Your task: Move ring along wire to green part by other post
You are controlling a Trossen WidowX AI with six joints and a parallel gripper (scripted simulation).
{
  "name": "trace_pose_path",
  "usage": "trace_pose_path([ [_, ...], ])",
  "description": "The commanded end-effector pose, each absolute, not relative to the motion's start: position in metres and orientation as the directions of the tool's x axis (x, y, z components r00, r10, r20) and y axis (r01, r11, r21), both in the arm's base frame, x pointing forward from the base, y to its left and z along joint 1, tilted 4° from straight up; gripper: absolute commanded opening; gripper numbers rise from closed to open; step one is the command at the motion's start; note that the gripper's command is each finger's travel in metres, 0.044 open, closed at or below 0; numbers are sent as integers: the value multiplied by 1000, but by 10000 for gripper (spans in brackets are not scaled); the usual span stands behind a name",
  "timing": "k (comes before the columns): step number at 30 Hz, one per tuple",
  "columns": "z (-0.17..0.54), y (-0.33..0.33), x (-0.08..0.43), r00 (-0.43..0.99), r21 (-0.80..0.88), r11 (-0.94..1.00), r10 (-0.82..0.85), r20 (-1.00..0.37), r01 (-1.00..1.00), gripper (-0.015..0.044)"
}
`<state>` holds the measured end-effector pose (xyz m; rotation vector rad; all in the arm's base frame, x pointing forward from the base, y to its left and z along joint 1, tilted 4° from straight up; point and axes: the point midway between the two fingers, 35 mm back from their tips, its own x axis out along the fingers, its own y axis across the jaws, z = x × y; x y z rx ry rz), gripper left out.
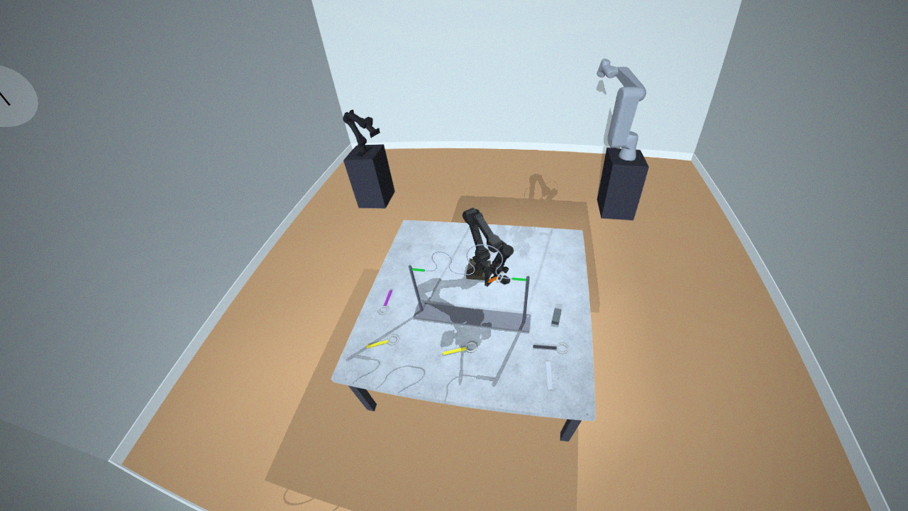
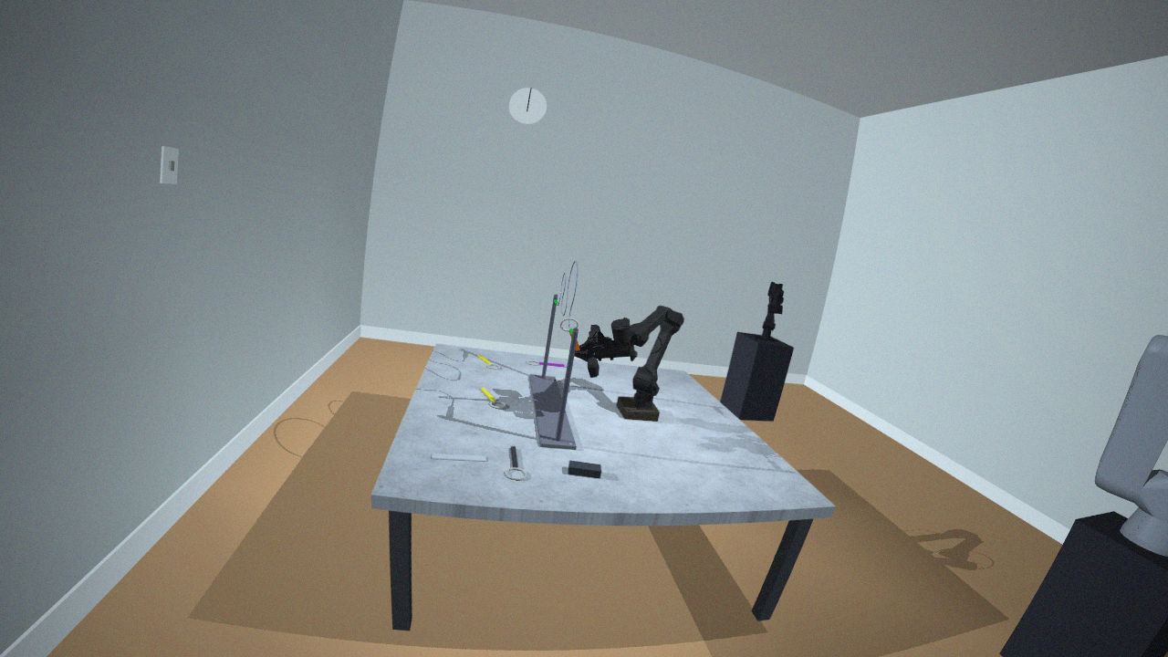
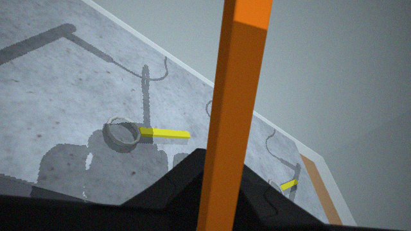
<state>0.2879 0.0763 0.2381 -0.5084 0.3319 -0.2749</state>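
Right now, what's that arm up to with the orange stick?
The black arm's gripper is shut on the orange handle, whose ring is up beside the wire's green end at the right post in the top view. It hasn't let go; I can't tell whether the ring is on the green.

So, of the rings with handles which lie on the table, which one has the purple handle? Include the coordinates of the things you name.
The ring [image 1: 382, 314] whose purple handle [image 1: 387, 297] [image 2: 552, 364] lies near the left post in the top view; the others have yellow or black handles.
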Motion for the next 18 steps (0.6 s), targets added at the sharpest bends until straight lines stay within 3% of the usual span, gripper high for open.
trace_pose_path([
  [1,234,92,289,915,-417,892,-302,-268,173,-150],
  [18,223,147,292,923,-103,982,-182,-339,156,-150],
])
